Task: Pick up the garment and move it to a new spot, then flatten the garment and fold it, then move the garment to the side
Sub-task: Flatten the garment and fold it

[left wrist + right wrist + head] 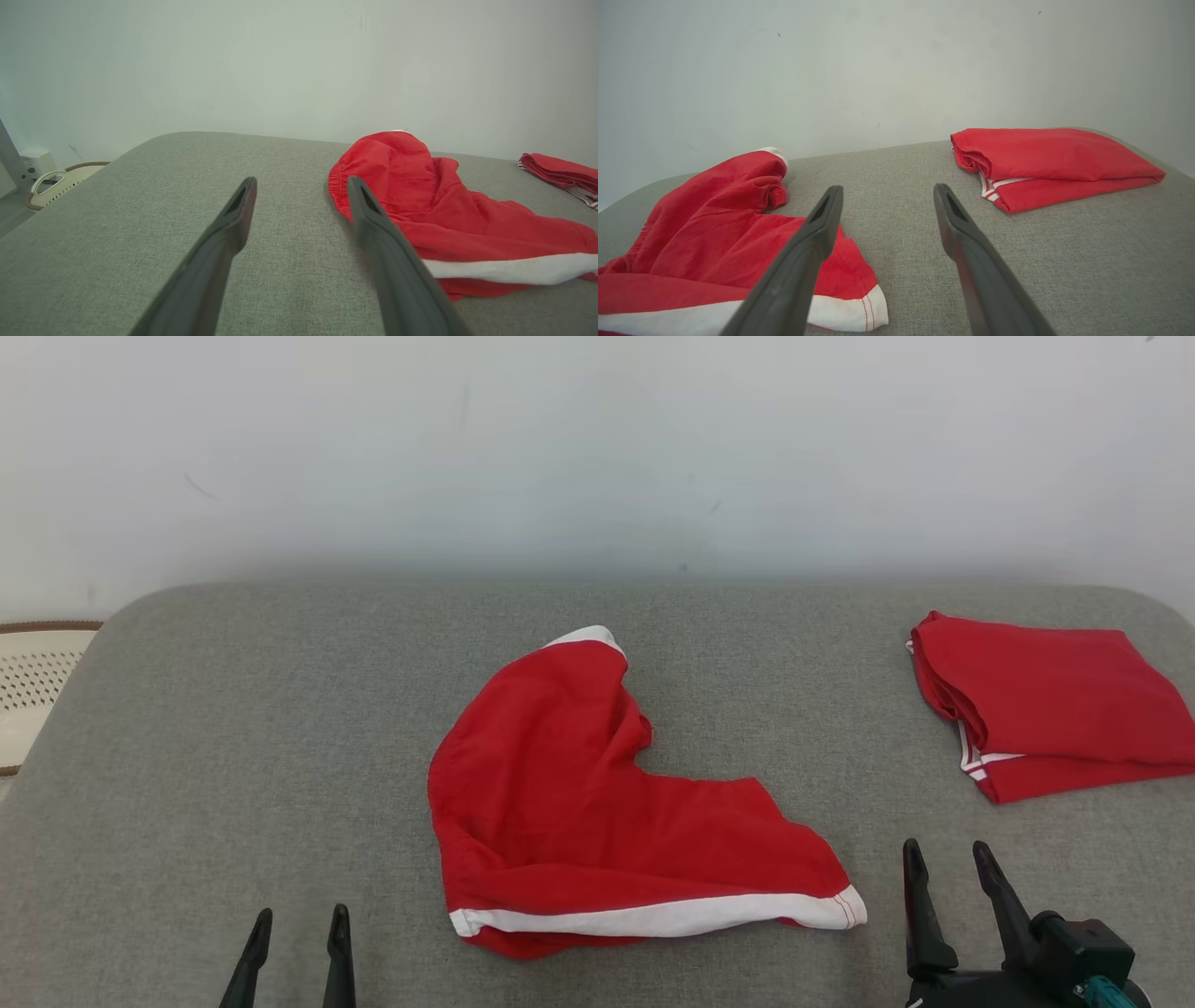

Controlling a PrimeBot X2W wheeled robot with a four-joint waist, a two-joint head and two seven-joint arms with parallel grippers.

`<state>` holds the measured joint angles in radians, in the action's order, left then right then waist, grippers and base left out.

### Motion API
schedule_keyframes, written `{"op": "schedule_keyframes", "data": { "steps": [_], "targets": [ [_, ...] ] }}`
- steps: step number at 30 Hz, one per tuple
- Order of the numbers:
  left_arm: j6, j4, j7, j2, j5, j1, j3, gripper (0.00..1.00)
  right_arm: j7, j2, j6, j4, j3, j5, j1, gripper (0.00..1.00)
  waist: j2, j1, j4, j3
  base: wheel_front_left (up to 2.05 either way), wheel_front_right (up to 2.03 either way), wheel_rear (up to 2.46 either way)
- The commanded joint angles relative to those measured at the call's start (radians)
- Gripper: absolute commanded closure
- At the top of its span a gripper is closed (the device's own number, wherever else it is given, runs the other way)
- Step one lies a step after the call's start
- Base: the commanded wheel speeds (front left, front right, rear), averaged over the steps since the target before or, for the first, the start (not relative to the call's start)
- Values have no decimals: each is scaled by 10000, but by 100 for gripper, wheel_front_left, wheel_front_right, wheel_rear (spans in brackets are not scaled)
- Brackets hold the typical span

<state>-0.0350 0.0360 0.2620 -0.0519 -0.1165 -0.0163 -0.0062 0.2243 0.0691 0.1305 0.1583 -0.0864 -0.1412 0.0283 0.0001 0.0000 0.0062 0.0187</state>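
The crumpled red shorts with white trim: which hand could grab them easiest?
Probably the right hand: open, beside the white-trimmed corner of the crumpled red shorts. The open left hand sits farther.

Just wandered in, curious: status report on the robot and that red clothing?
Left gripper open, empty. Right gripper open, empty. Crumpled red garment lies unfolded mid-surface; folded red garment sits apart, far right. Nothing in the way.

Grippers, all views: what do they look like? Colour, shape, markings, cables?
The left gripper and right gripper each have two long, dark grey fingers that taper to narrow tips, with an elongated recess near each tip. Behind the right gripper sits a black housing with a small teal fitting. I can make out no markings or cables.
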Motion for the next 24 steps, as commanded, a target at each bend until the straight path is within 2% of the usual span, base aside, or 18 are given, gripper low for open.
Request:
{"op": "schedule_keyframes", "data": {
  "steps": [1, 8, 16, 24],
  "targets": [
    [62, 24, 44, -36, 135, -42, -28, 0, 62, -31, 5, 55, -12, 125, 16, 0, -1, 0, 10, 7, 0, 0, 0],
    [99, 138, 44, -134, 459, -74, -208, 0, 47, -62, 5, 266, -107, 138, 50, 0, -1, 0, 2, 45, 0, 0, 0],
    [313, 285, 44, -173, 397, -76, -353, 0, 6, -49, 5, 387, -111, 193, 121, 0, -1, 0, -73, 54, 0, 0, 0],
    [310, 371, 44, -184, 366, 12, -366, 0, -71, -55, 5, 453, -114, 178, 153, 0, -1, 0, -84, 64, 0, 0, 0]
  ]
}}
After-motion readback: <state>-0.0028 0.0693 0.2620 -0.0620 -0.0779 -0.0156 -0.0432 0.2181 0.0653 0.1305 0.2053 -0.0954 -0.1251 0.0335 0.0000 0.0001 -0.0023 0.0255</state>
